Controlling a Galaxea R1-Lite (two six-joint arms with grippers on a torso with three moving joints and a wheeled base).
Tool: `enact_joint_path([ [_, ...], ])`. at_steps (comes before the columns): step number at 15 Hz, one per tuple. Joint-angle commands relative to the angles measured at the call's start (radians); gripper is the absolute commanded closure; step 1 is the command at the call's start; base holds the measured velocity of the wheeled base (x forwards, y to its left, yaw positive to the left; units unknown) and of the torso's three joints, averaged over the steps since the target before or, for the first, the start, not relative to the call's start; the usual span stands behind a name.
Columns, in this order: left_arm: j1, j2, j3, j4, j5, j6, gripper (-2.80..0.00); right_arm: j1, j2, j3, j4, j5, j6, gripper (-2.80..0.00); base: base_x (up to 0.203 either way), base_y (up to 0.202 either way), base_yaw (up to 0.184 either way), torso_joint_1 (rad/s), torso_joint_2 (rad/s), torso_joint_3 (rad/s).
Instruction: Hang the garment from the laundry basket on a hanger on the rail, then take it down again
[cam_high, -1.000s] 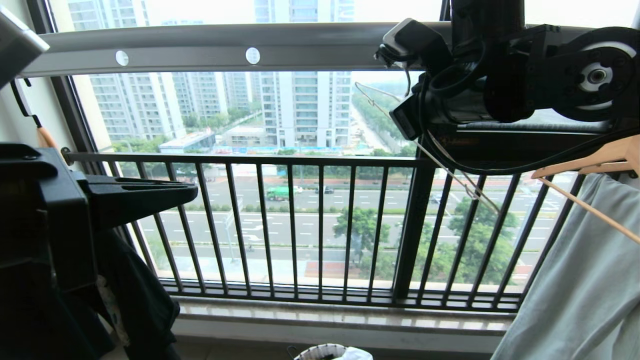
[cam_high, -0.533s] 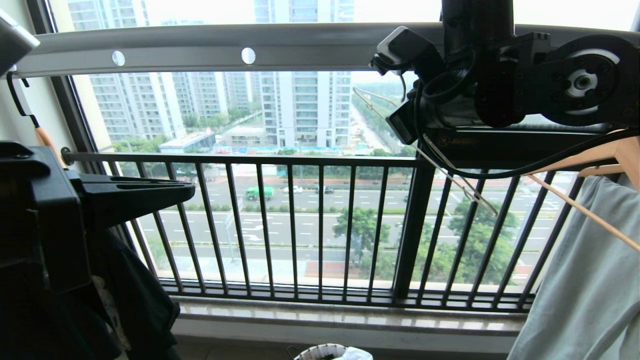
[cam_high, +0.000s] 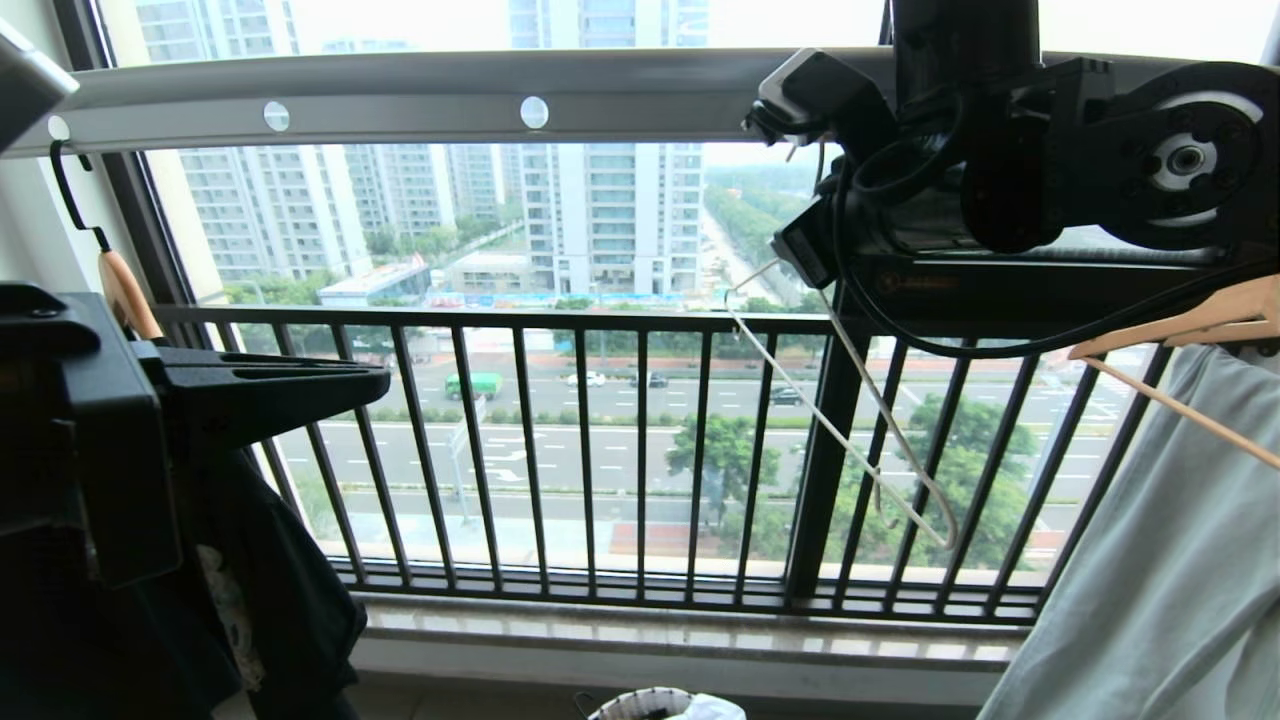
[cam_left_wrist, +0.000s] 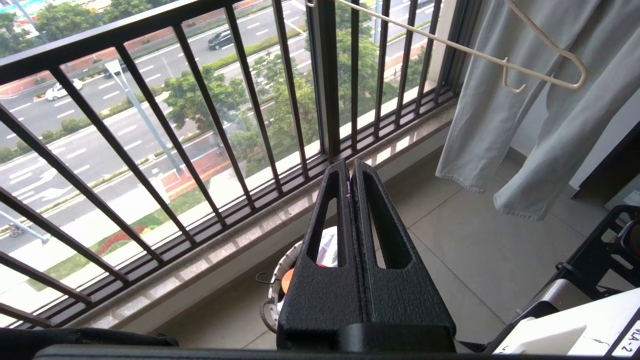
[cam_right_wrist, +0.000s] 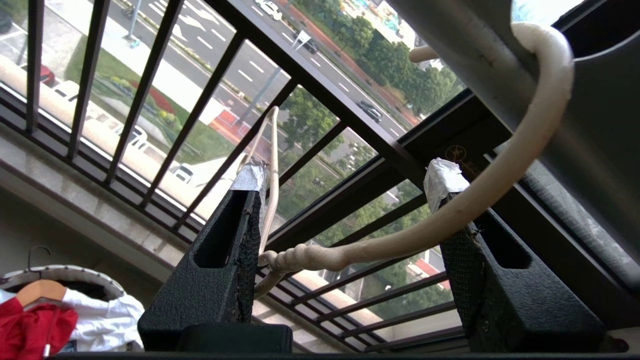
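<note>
Outside the barred window are tall towers, and the right pincer (cam_right_wrist: 350, 185) at upper right, spread around the hanger (cam_high: 850, 420) hooked on the rail (cam_high: 400, 95), should back off gently while the garment (cam_right_wrist: 35, 330) sits in the laundry basket (cam_right_wrist: 65, 275) at bottom centre.

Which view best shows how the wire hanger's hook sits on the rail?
The right wrist view: the hanger hook curls over the rail between open jaws. Head view shows only its hanging body; left wrist view only one end.

The head camera faced the window railing (cam_high: 600, 450) from mid-room, under the rail (cam_high: 400, 95). The left wrist camera looked down past its hand (cam_left_wrist: 352, 167) at the same railing. The right wrist camera sat close beside the hanger's hook, angled downward.
</note>
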Motion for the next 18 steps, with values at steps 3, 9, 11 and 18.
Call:
enact_joint_path([
  [3, 0.0, 0.007, 0.001, 0.001, -0.001, -0.001, 0.0, 0.046, -0.13, 0.141, 0.0, -0.005, 0.015, -2.8, 0.0, 0.0, 0.0, 0.0, 0.0, 0.0],
  [9, -0.005, 0.022, 0.005, 0.0, -0.001, -0.001, 0.0, 0.156, -0.427, 0.436, -0.003, -0.07, 0.029, -2.8, 0.0, 0.0, 0.0, 0.0, 0.0, 0.0],
  [11, -0.005, 0.03, 0.008, 0.0, -0.001, -0.001, 0.0, 0.191, -0.534, 0.526, -0.004, -0.086, 0.035, -2.8, 0.0, 0.0, 0.0, 0.0, 0.0, 0.0],
  [18, 0.002, -0.075, 0.047, -0.001, 0.007, -0.003, 0.0, 0.073, -0.894, 0.831, -0.002, -0.069, 0.126, 0.0, 0.0, 0.0, 0.0, 0.0, 0.0, 0.0],
])
